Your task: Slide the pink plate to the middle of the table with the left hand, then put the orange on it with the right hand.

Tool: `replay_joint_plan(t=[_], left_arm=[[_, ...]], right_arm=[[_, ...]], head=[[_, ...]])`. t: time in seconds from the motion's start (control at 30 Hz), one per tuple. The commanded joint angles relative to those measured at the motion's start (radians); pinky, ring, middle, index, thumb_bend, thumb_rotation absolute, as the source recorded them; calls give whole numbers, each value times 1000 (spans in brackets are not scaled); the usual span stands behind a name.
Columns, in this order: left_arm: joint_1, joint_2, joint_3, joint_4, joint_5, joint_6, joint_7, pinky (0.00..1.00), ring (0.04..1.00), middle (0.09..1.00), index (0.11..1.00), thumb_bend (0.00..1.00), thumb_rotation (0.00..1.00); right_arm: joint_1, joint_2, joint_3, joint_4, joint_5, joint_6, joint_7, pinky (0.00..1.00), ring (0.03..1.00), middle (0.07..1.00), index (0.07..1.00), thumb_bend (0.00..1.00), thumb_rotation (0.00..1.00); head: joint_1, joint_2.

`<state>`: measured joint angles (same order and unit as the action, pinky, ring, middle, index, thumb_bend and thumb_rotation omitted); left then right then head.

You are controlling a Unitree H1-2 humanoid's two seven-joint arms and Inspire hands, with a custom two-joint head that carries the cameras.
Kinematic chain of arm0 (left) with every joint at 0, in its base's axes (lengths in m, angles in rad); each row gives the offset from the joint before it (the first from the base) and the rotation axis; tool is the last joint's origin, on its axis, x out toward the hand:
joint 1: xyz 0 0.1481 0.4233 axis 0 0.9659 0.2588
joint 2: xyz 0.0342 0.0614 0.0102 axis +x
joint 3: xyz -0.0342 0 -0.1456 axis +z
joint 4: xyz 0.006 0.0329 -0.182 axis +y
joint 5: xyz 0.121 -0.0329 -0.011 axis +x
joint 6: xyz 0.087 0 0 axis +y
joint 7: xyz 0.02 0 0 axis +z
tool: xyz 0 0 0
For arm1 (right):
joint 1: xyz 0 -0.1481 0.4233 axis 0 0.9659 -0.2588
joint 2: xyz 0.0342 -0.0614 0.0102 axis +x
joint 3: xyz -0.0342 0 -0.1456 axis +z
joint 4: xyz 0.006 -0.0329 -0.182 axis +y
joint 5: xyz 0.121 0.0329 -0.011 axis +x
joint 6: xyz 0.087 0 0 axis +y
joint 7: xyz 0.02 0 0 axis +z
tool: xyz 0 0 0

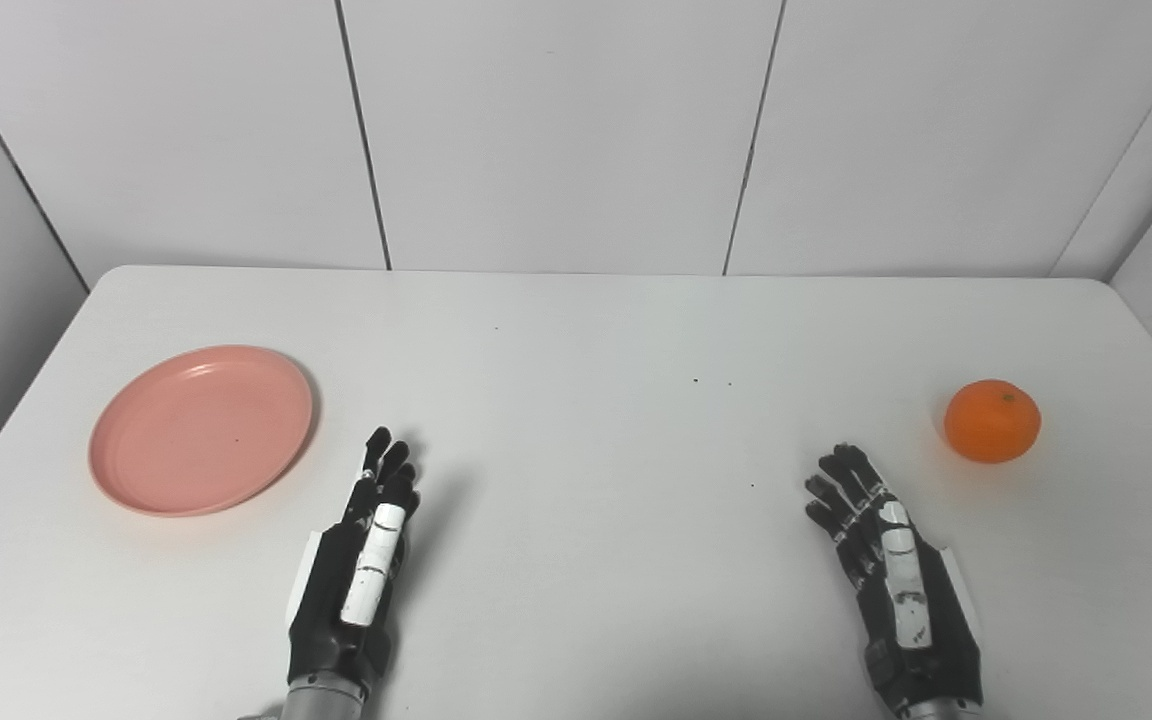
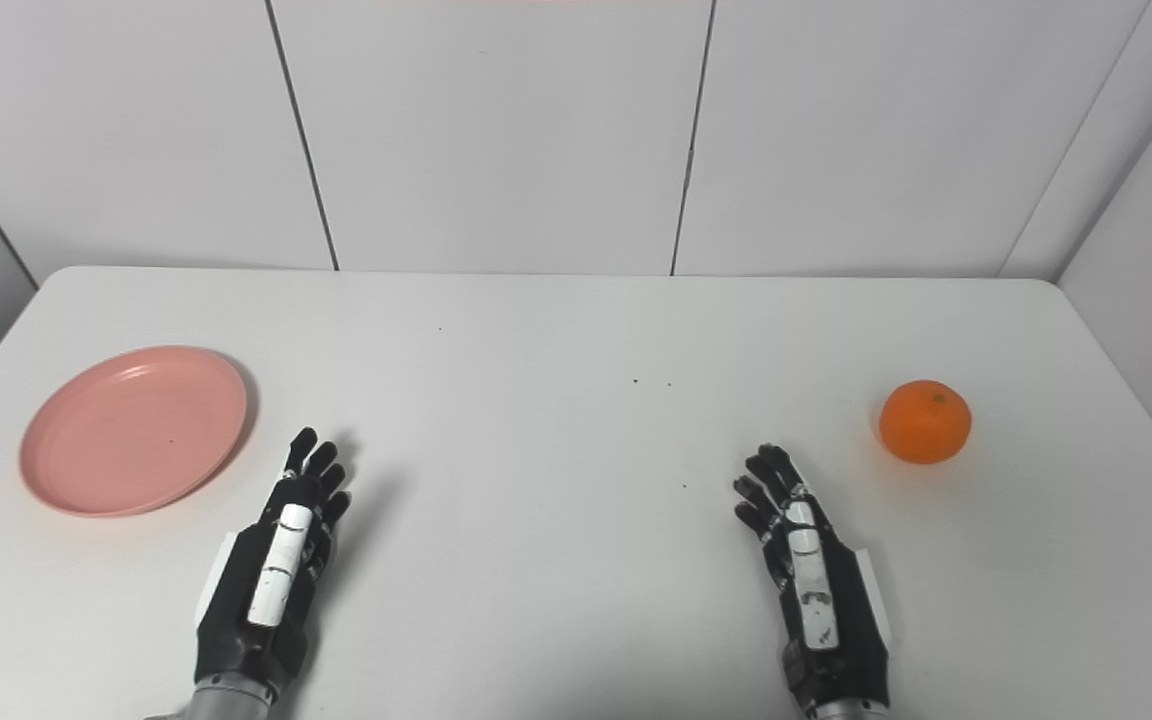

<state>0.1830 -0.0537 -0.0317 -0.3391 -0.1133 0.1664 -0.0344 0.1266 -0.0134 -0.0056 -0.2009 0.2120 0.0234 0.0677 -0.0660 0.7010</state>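
The table (image 1: 576, 330) is filling most of the view, white and matte, with grey wall panels (image 1: 556, 130) standing behind its far edge. A few tiny dark specks are lying near its centre.

The plate (image 1: 201, 428) is sitting flat at about 9 o'clock from the table's centre, close to the left edge and well apart from the middle. It is pink and shallow, and nothing is lying on it.

The left hand (image 1: 361, 565) is hovering or resting low over the table at about 7 o'clock, near the plate's right rim but not touching it. Its fingers (image 1: 386, 470) are stretching forward toward 12 o'clock, loosely spread and holding nothing.

The right hand (image 2: 816, 590) is lying at about 5 o'clock, mirroring the other one. Its fingers (image 2: 766, 480) are pointing toward 11 o'clock, extended and slightly apart, with nothing in its grasp. Whether either palm is touching the tabletop cannot be told.

The orange (image 2: 925, 421) is sitting on the table at about 3 o'clock, near the right edge, at roughly 3 o'clock from the right hand's fingertips and apart from them. Its stem dimple is facing up.
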Motion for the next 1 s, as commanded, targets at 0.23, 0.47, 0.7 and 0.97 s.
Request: replay_joint_plan(t=[0.23,0.47,0.7,0.97], left_arm=[[164,22,5,-4,-14,-44,-17,1000,1000,1000,1000,719,781],[161,19,7,8,-19,-62,-19,1000,1000,999,1000,715,782],[160,16,9,28,-22,-127,-16,1000,993,990,1000,722,783],[166,9,10,35,-35,-166,-12,1000,994,988,1000,742,778]], right_arm=[[11,1,-18,23,29,64,-8,926,888,911,890,818,902],[9,-3,-14,34,21,58,-5,934,892,913,893,813,907],[11,5,-16,41,5,22,-12,944,907,913,881,813,895],[17,10,-15,36,-14,-25,-7,976,943,946,899,810,916]], head=[[3,0],[5,-3],[2,-4],[2,2]])
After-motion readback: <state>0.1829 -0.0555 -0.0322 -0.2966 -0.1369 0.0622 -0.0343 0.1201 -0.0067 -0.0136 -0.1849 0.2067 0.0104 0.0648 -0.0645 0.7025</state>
